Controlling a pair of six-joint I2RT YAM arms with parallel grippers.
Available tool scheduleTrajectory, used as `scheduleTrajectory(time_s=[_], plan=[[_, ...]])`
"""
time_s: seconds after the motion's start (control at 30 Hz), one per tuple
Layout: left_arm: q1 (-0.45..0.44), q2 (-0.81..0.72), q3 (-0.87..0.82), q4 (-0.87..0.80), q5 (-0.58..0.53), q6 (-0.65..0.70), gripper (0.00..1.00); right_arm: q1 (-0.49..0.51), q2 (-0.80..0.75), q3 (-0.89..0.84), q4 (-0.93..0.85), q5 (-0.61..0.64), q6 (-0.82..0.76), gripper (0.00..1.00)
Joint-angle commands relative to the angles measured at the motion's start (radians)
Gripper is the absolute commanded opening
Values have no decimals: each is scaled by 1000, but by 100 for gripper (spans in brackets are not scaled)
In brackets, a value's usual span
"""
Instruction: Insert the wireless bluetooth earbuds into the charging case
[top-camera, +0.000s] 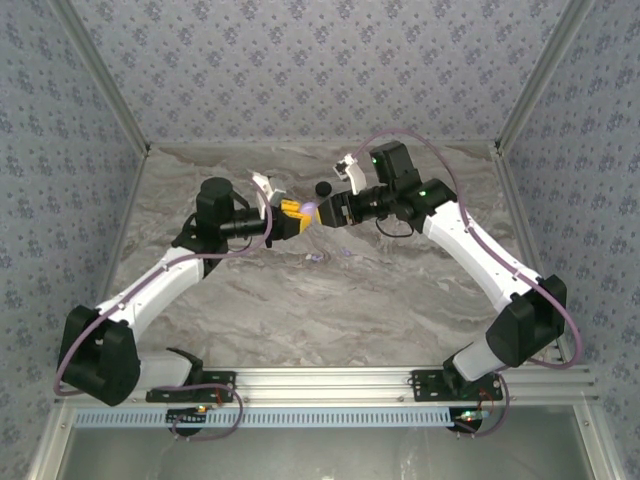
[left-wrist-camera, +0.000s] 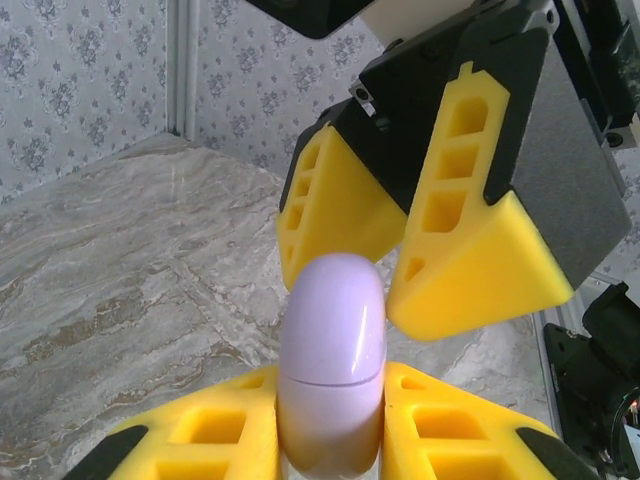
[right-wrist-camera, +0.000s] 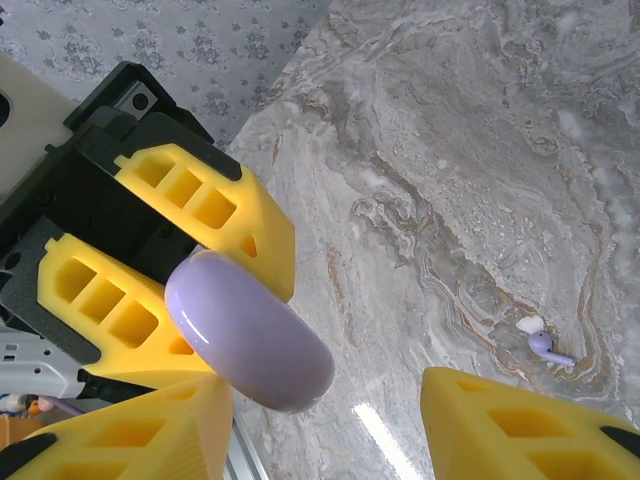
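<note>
The lavender charging case (left-wrist-camera: 333, 350) is held on edge above the table, lid closed, with my left gripper (left-wrist-camera: 333, 385) shut on its lower half. In the top view the left gripper (top-camera: 296, 214) and right gripper (top-camera: 326, 212) meet nose to nose over the middle of the table, the case (top-camera: 310, 209) between them. My right gripper (right-wrist-camera: 325, 405) is open. One of its yellow fingers (right-wrist-camera: 150, 430) sits against the case (right-wrist-camera: 250, 330) and the other stands well away from it. One small lavender earbud (right-wrist-camera: 547, 346) lies on the marble below, and tiny bits (top-camera: 316, 259) show on the table.
A black round object (top-camera: 323, 190) sits just behind the two grippers. The marble table (top-camera: 400, 290) is walled by patterned panels at the back and sides. A metal rail (top-camera: 330, 380) runs along the near edge by the arm bases.
</note>
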Motion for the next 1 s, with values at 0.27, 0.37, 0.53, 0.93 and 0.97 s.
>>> scheduleTrajectory(time_s=[0.27, 0.37, 0.53, 0.93, 0.97], plan=[[-21, -39, 3, -43, 59, 74, 23, -11, -15, 42, -12, 125, 34, 55], [-22, -38, 0, -43, 53, 73, 23, -15, -23, 37, -12, 150, 43, 55], [-21, -23, -10, -33, 18, 52, 23, -24, -43, 27, -16, 203, 51, 55], [-9, 1, -65, 104, -109, -116, 23, -107, 45, -32, -156, 365, 100, 54], [-10, -5, -72, 112, -118, -126, 23, -106, 65, -39, -160, 362, 96, 54]])
